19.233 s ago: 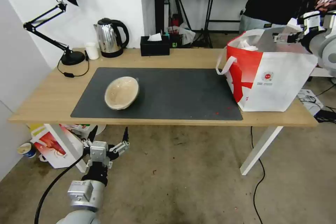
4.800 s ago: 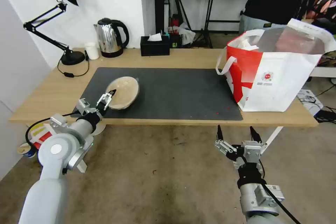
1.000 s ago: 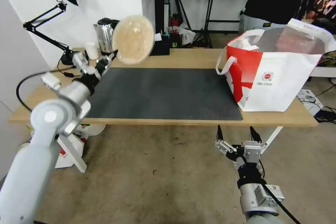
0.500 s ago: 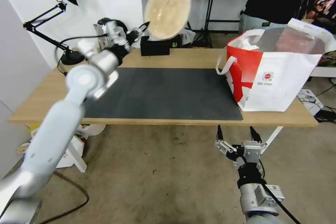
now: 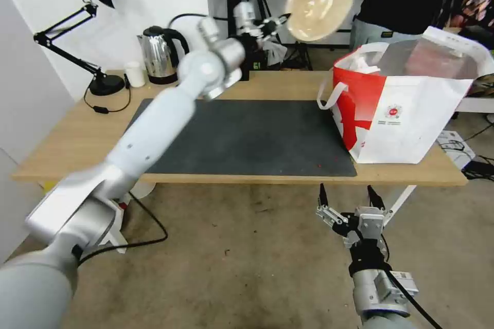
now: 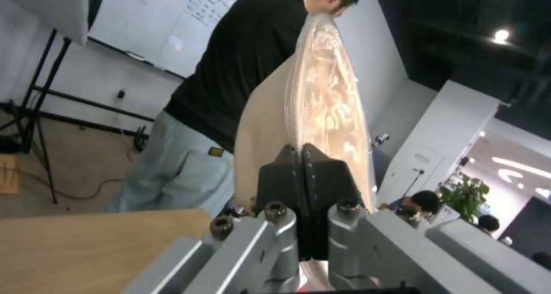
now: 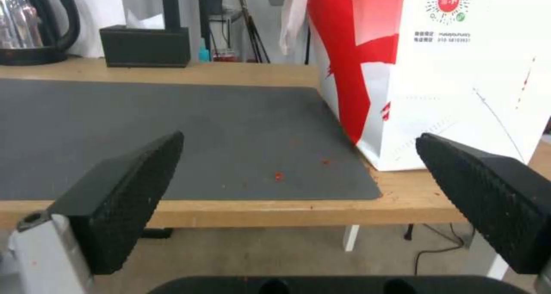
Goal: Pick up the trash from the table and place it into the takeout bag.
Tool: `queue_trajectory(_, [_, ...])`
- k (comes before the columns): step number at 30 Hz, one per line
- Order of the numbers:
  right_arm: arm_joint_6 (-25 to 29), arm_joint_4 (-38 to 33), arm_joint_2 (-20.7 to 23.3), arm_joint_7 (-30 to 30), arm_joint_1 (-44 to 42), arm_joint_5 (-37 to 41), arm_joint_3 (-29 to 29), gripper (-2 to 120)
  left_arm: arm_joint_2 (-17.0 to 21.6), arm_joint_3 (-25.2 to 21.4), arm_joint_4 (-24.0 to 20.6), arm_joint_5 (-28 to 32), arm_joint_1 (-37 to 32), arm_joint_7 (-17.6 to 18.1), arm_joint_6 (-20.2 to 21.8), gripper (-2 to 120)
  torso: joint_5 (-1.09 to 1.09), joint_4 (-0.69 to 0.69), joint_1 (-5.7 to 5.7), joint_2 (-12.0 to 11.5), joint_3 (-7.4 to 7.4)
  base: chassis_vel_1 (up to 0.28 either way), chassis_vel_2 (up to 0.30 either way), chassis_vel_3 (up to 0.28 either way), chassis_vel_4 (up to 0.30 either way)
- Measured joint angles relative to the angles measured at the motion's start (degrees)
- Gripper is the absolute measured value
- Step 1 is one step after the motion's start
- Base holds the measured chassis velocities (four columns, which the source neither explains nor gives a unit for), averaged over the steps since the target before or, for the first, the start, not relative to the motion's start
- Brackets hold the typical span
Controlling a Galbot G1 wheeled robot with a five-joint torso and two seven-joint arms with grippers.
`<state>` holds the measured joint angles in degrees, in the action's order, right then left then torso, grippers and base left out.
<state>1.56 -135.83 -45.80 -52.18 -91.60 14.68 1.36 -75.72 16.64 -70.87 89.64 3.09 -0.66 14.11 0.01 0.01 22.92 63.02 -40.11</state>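
Swung further across since half a second ago, the left gripper [image 5: 282,19] now holds the beige paper bowl [image 5: 320,2] high above the far edge of the long light-wood table [image 5: 72,139], close to the left of the open mouth of the large boxy white takeout bag with a red side panel [image 5: 411,108]; earlier the bowl was over the black tissue box, and before that it still lay on the dark grey rectangular mat [image 5: 247,136] with the gripper reaching for its rim. The bowl is tilted on edge, its inside facing the head camera. In the left wrist view the black fingers [image 6: 281,173] are pressed together on the bowl's thin rim [image 6: 321,113], the bowl standing up edge-on from them. The mat is bare apart from a few small red specks [image 7: 277,175] near its front right corner. The bag stands unchanged on the right end of the table, touching the mat's right edge, its silver foil lining showing at the top. The right gripper [image 5: 346,200] hangs low in front of the table's front edge, below the bag, its fingers [image 7: 123,186] spread wide and holding nothing.
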Motion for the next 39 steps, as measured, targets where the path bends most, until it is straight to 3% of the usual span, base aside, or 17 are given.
queue_trajectory(10, [0.0, 0.0, 0.0, 0.0, 0.0, 0.0, 0.0, 100, -8.0, 6.2, 10.7, 0.0, 6.5, -0.2, -1.3, 0, 0.01, -0.02, 0.0, 0.0, 0.0, 0.0, 0.0, 0.0, 0.0])
queue_trajectory(19, [0.0, 0.0, 0.0, 0.0, 0.0, 0.0, 0.0, 100, -12.3, 11.2, 15.0, 0.0, 8.9, 0.1, -2.0, 0, 0.0, -0.02, 0.0, 0.0, 0.01, 0.0, 0.0, 0.0, 0.0])
queue_trajectory(26, [0.0, 0.0, 0.0, 0.0, 0.0, 0.0, 0.0, 100, -13.7, 14.1, 15.4, 0.0, 8.5, -1.0, -4.6, 0, -0.01, 0.0, 0.0, 0.0, 0.01, 0.0, 0.0, 0.0, 0.0])
queue_trajectory(32, [0.0, 0.0, 0.0, 0.0, 0.0, 0.0, 0.0, 100, -15.6, 15.8, 19.5, 0.0, 9.6, -3.2, -6.5, 0, -0.01, -0.02, 0.0, 0.0, 0.01, 0.0, 0.0, 0.0, 0.0])
queue_trajectory(39, [0.0, 0.0, 0.0, 0.0, 0.0, 0.0, 0.0, 100, -15.7, 18.3, 21.3, -0.2, 9.9, -3.7, -7.3, 0, -0.01, -0.01, 0.0, 0.0, 0.01, 0.0, 0.0, 0.0, 0.0])
